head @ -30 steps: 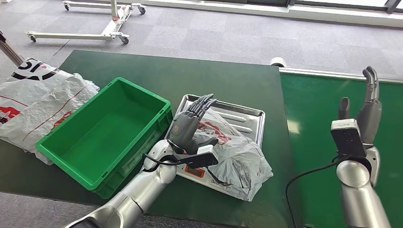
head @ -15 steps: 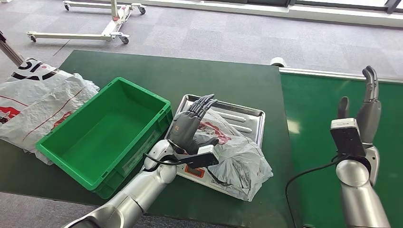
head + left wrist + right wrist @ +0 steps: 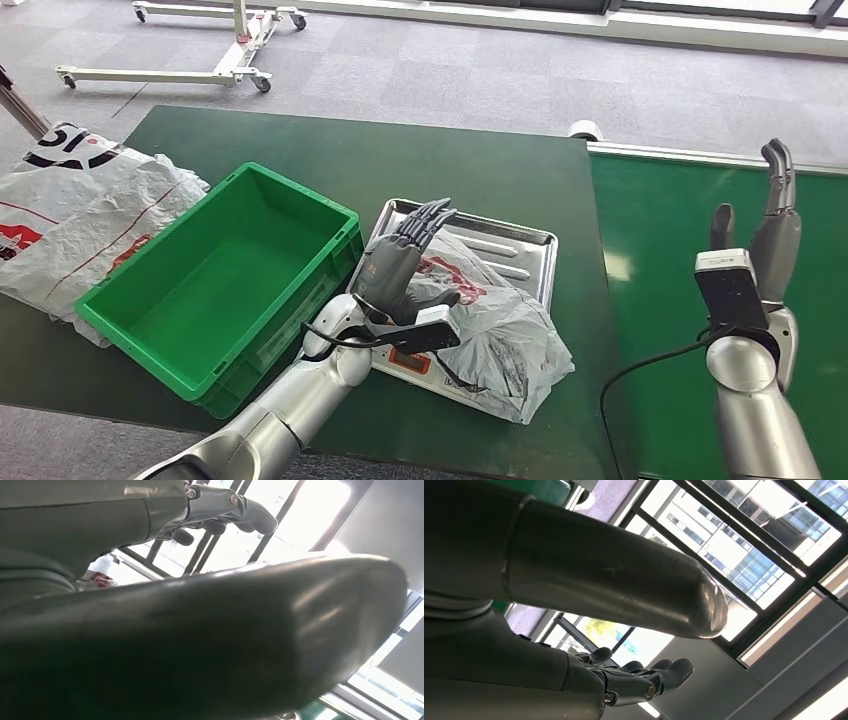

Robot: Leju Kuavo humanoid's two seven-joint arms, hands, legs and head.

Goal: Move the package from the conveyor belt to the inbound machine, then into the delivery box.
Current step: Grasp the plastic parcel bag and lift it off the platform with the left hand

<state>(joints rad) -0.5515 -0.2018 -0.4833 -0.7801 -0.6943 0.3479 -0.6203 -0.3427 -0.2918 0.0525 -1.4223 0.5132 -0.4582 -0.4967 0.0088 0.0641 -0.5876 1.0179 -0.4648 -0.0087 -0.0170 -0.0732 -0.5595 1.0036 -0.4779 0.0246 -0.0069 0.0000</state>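
Green table: metal tray at centre holding crumpled plastic package; green box at its 9 o'clock. Left hand over package, fingers apart, gripping nothing. Right hand over conveyor belt at 3 o'clock, fingers spread, empty.

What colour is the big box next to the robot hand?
The box is bright green, seen best in the head view.
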